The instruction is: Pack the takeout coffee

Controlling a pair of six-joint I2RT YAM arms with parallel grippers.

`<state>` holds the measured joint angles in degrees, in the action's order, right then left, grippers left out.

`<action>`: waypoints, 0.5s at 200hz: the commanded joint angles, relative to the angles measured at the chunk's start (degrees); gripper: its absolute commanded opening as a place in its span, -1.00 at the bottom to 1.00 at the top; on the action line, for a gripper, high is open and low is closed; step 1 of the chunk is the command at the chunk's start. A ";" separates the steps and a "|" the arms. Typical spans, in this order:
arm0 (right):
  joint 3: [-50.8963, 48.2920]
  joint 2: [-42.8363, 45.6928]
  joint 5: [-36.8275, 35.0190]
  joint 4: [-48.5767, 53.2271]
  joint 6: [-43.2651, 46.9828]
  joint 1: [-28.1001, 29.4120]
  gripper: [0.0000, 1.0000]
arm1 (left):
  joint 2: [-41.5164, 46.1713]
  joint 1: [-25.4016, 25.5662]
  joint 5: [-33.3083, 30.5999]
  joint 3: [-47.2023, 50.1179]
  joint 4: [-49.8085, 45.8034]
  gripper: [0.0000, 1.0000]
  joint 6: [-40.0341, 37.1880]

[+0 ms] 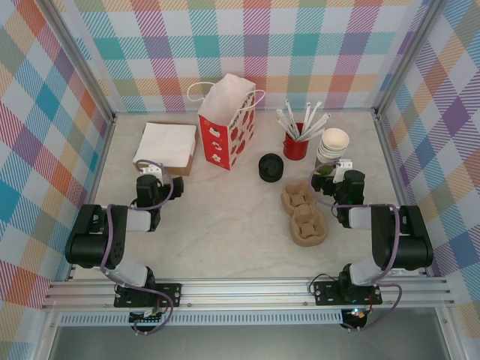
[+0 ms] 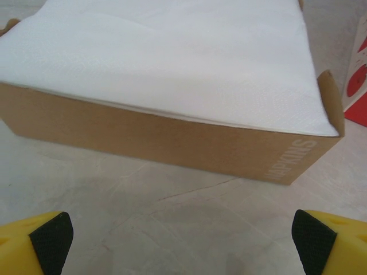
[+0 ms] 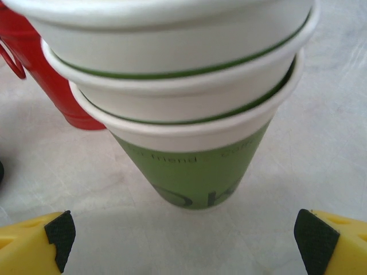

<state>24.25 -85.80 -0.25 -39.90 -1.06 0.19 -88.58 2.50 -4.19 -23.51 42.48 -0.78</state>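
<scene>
- Red paper bag [image 1: 226, 124]: upright, rear centre.
- Napkin box [image 2: 172, 137]: directly ahead of left gripper [image 2: 183, 238]; jaws spread wide, empty.
- Cup stack [image 3: 189, 114]: directly ahead of right gripper [image 3: 183, 238]; jaws spread wide, empty.
- Black cup lids: stacked just right of the bag.

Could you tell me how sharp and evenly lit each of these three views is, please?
Top view: soft, even light, only faint shadows on the table, everything sharp. Left wrist view: the napkins are nearly washed out, and the box lettering is slightly soft. Right wrist view: the stacked cups sit very close, so rims and print blur.
</scene>
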 commanded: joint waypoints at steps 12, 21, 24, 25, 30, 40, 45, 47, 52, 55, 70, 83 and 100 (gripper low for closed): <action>2.47 12.35 -2.23 10.53 -1.18 -0.01 0.99 | 10.51 0.33 -4.77 -1.81 -7.61 1.00 1.97; 2.85 15.69 -3.30 14.55 -1.56 -0.04 0.99 | 13.62 0.31 -5.75 -1.89 -10.08 1.00 3.28; 3.16 16.73 -3.42 16.16 -1.65 -0.01 1.00 | 14.77 0.31 -5.90 -1.89 -10.90 1.00 3.99; 3.26 17.03 -3.43 16.69 -1.70 -0.01 1.00 | 15.07 0.31 -5.95 -1.89 -11.18 1.00 4.27; 3.75 18.64 -3.44 19.48 -1.88 0.03 0.99 | 17.01 0.31 -6.05 -2.04 -12.66 1.00 5.44; 4.64 22.01 -3.28 24.87 -2.91 -0.01 0.99 | 20.64 0.31 -6.03 -3.07 -17.53 1.00 8.46; 5.04 23.49 -3.07 27.45 -3.50 -0.05 1.00 | 22.34 0.31 -6.39 -4.04 -21.34 1.00 11.10; 5.29 24.14 -2.73 28.37 -3.68 -0.02 0.99 | 23.02 0.31 -6.50 -4.67 -22.78 1.00 12.08; 5.83 25.86 -2.21 31.26 -4.23 -0.02 0.99 | 24.35 0.31 -6.39 -6.17 -26.78 1.00 14.29; 6.28 26.98 -1.79 32.88 -4.73 -0.01 0.99 | 25.18 0.31 -5.90 -7.20 -29.43 1.00 15.37; 9.01 31.11 -1.60 42.72 -8.12 -0.01 1.00 | 27.57 0.31 -1.86 -12.22 -41.40 1.00 19.25; 11.98 33.96 -0.22 51.60 -11.32 -0.01 0.99 | 28.84 0.31 1.67 -15.52 -49.61 1.00 22.12; 16.32 36.15 3.69 62.66 -15.27 -0.01 1.00 | 30.59 0.31 8.37 -17.49 -56.34 1.00 24.57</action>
<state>34.48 -52.77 -1.45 1.63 -8.82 0.19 -60.31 2.50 -4.75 -37.95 5.06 16.27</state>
